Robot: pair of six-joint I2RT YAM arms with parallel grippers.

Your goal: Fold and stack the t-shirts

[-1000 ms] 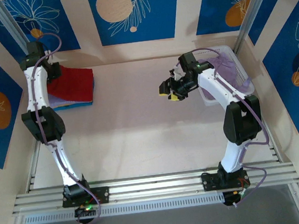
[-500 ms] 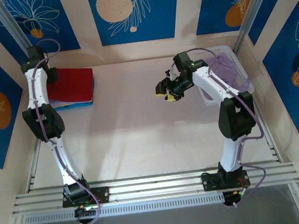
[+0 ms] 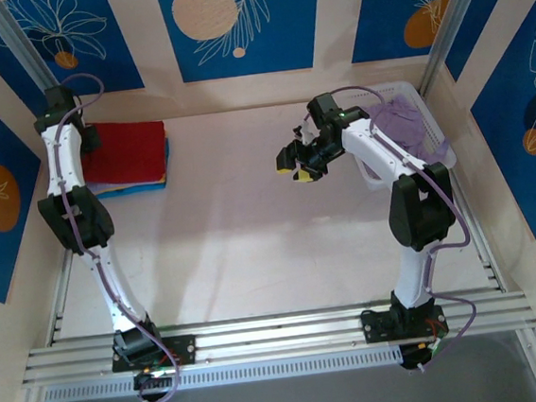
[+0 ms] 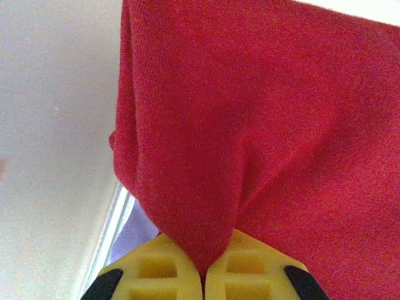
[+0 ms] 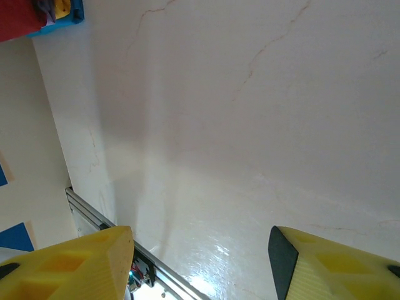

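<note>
I log the left gripper pinched shut on a fold of the red shirt atop the stack at upper left, the right gripper wide and empty mid-frame, and I judge that retreating before release would drag the shirt off and undo its fold.

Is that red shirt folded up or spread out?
Folded: the red t-shirt lies as a compact rectangle atop the other shirts.

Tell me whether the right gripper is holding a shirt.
No, the right gripper stands open, with bare table showing between its fingers.
</note>
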